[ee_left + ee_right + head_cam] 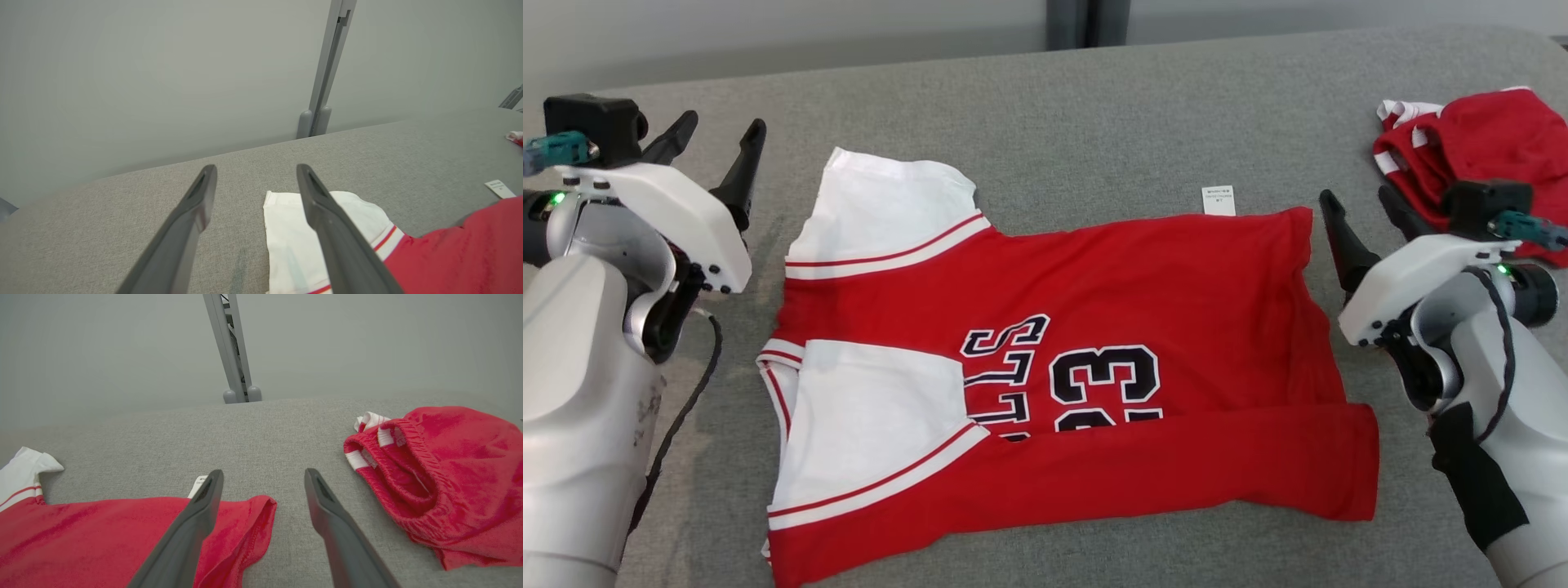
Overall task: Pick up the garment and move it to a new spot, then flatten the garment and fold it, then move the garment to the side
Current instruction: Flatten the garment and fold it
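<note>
- The garment [1143, 327], a red jersey with white sleeves, is lying spread across the middle of the head view on the grey padded surface [1045, 106]. Its collar end is pointing to the frame's left and its hem to the right.
- Its lower long edge is lying doubled up over the body, covering the bottom of the black-and-white "23" and the lettering beside it.
- The lower white sleeve [874, 408] is lying tucked in over the red cloth, while the upper white sleeve [882, 204] is lying flat towards the upper left.
- A small white label [1218, 199] is showing on the surface just above the garment's upper edge, right of centre.
- The left gripper [724, 122] is hovering at the upper left of the head view, just beside the upper white sleeve. Its two dark fingers are standing well spread and gripping nothing.
- In the left wrist view that sleeve is showing behind one finger; the finger is not touching the cloth.
- The right gripper [1356, 194] is hovering at the right of the frame, just beside the hem's upper corner. Its fingers are likewise spread wide and empty.
- A pair of red shorts [1486, 139] with white stripes is lying bunched in the upper right corner, beyond the right gripper and apart from the garment.
- A grey metal post [1086, 20] is rising past the surface's far edge at top centre.
</note>
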